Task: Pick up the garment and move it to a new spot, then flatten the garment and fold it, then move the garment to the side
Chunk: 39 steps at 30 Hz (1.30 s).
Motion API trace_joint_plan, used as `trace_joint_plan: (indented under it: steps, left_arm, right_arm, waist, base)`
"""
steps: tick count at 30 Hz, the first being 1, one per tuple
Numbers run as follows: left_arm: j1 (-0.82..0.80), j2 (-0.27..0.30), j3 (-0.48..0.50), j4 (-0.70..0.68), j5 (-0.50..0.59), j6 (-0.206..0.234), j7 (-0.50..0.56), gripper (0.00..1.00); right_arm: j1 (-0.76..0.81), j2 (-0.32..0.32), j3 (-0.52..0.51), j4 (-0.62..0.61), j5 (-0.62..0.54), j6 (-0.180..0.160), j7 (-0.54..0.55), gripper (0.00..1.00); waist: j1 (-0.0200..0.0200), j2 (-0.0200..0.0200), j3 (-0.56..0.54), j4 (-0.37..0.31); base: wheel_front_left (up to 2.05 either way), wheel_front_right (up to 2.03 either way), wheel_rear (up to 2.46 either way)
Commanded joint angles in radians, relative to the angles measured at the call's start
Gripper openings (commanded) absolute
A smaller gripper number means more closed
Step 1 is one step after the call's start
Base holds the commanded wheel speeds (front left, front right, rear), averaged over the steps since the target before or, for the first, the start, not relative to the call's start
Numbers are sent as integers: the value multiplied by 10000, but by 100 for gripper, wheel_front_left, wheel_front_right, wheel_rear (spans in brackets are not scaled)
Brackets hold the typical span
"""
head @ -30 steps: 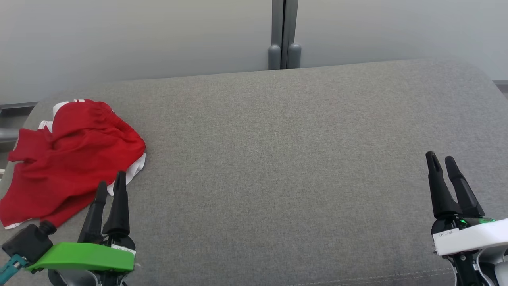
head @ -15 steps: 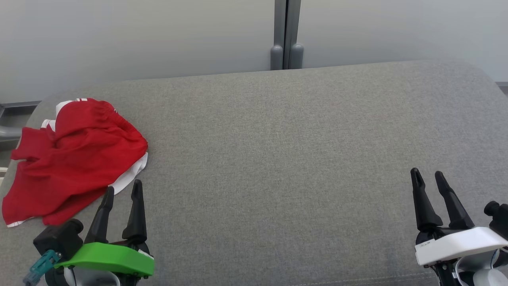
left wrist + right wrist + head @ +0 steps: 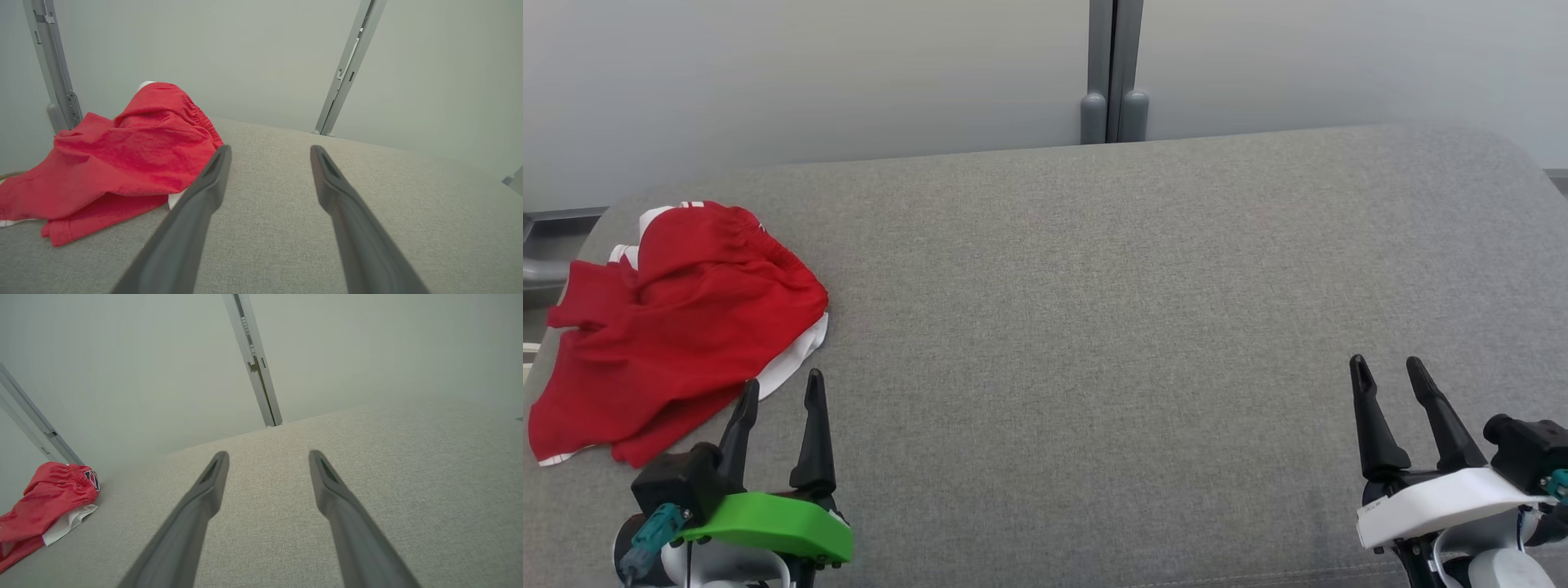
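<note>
I'm looking at the red shorts (image 3: pixel 682 327), bunched in a crumpled heap on the left end of the grey upholstered surface (image 3: pixel 1111 310). The gathered elastic waistband sits toward the back, and white fabric peeks out along the right edge.

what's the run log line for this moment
garment: red, crumpled, not held, left end of grey cushion | left tool: open, empty, near garment edge | right tool: open, empty, far right

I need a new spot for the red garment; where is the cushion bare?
The whole middle of the grey cushion is bare, from the red garment at its left end across to the right gripper. Only the left end is crowded, by the garment with the left gripper beside it.
</note>
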Motion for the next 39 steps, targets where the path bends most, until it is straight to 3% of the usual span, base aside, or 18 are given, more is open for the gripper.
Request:
trace_joint_plan:
  steps: [1, 13, 39]
  left_arm:
    - [-267, 97, -11, 38, 222, 62, -61, 100]
    - [-534, -102, -69, 985, 524, -206, -400, 100]
    - [-1105, -238, -97, 2076, 1704, 115, -992, 100]
  right_arm:
    - [-196, -79, 14, 18, -232, 2, -109, 100]
    - [-372, -220, 229, 474, -1383, 2, -347, 100]
    - [-575, 212, -130, 1271, -3089, 2, -723, 100]
  waist:
    - [0, 0, -5, 14]
    - [0, 0, -62, 78]
    - [0, 0, -59, -52]
  base:
    - [0, 0, 0]
    - [0, 0, 0]
    - [0, 0, 0]
